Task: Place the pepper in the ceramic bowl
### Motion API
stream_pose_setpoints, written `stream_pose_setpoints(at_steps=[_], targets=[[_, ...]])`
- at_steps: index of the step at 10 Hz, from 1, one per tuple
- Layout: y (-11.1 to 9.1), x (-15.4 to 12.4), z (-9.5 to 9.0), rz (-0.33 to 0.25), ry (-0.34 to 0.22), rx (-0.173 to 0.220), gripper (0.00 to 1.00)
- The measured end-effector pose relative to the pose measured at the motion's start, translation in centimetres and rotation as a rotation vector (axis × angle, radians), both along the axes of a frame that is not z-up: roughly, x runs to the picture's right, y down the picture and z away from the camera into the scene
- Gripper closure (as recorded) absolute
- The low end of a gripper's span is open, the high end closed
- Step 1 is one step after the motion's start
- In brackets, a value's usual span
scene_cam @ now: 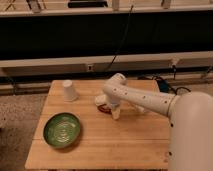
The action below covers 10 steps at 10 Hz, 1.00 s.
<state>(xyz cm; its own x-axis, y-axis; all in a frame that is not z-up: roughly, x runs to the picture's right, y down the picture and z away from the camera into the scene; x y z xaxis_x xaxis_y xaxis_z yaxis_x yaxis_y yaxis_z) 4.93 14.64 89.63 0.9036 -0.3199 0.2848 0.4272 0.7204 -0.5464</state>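
The green ceramic bowl (62,130) with pale rings inside sits at the front left of the wooden table (125,145). The pepper (104,109) shows as a small red patch on the table near the middle, mostly hidden by my gripper. My gripper (109,107) is down at the table right over the pepper, at the end of the white arm (145,100) that reaches in from the right. The bowl is well to the left and front of the gripper, and apart from it.
A small white cup (69,90) stands upside down at the table's back left. Dark cables (165,87) lie at the back right by the wall. The robot's white body (192,135) fills the right front.
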Motion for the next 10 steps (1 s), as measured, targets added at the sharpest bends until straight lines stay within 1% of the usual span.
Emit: stream_pose_setpoints(at_steps=[1,2,3,4,8,10], targets=[[-0.1,0.0,0.1,-0.003,-0.005,0.000,0.73],[-0.1,0.0,0.0,-0.004,-0.008,0.000,0.81],[-0.4,-0.2,-0.2,-0.011,-0.014,0.006,0.92],[-0.8,-0.7,-0.7,-0.015,-0.024,0.010,0.99],[-2.6,-2.1,-2.7,-0.046,-0.050,0.024,1.00],[-3.6,-3.1,-3.4,-0.068,-0.069,0.034,1.00]])
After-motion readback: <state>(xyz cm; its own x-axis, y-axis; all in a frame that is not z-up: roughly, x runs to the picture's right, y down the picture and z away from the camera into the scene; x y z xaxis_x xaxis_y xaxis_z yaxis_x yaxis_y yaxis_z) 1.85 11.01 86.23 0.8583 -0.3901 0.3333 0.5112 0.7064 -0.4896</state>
